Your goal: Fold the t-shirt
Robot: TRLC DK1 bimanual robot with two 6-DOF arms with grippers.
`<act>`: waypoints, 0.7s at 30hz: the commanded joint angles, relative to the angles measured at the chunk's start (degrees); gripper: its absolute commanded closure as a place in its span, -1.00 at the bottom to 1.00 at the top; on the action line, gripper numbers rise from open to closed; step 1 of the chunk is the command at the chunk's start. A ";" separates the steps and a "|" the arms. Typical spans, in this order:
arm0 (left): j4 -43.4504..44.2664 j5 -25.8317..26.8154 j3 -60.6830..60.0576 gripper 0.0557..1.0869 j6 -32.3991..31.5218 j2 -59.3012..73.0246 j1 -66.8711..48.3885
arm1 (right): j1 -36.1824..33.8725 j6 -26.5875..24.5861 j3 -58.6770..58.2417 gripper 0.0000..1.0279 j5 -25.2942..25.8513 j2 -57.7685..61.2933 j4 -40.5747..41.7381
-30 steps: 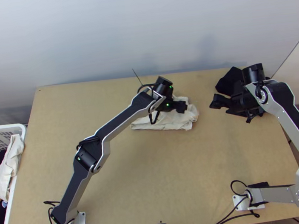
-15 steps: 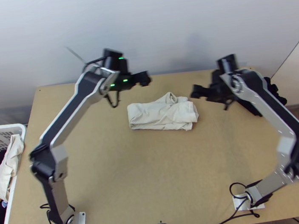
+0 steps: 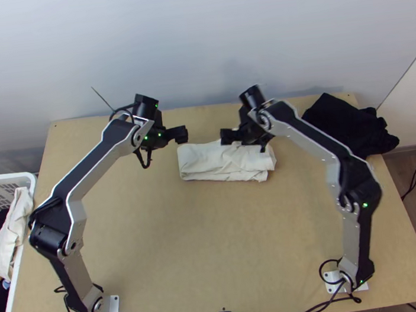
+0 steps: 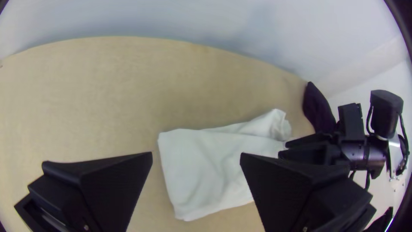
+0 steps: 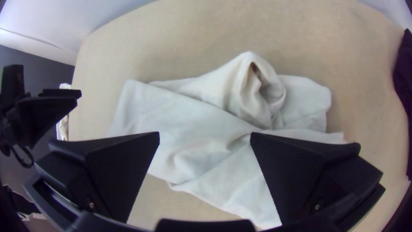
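Note:
The white t-shirt [image 3: 223,161] lies folded into a rough oblong near the middle of the table, with a bunched, curled bit on its far edge that shows in the right wrist view [image 5: 257,92]. Just beyond its left end is my left gripper [image 3: 177,135]; the left wrist view has that gripper [image 4: 196,159] open, its fingers wide apart with no cloth held. Over the shirt's far edge hangs my right gripper [image 3: 227,136]. In the right wrist view the right gripper [image 5: 205,139] is open above the cloth, holding nothing.
A bunched black cloth [image 3: 348,126] lies at the table's far right corner. At the left edge stands a white laundry basket [image 3: 29,178] with white and dark cloths. A pale wall [image 3: 196,44] rises behind the table.
My left gripper has withdrawn from over the shirt to the left, leaving the cloth lying on the table. My right gripper has come leftward from beside the black cloth to the shirt.

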 commanded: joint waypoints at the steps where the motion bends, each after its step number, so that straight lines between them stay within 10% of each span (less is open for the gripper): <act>1: 0.77 -0.86 1.33 -0.92 0.09 4.55 0.22 | 1.30 -0.36 -3.14 -0.91 0.24 4.16 -0.38; 15: -3.89 -0.86 16.88 -0.92 -0.26 14.31 -3.39 | -2.31 -0.27 -3.84 -0.91 0.24 0.55 0.68; 21: -8.99 -0.86 15.13 -0.92 -0.09 9.12 -1.54 | -0.37 -4.93 -2.70 -0.91 7.80 -8.15 0.77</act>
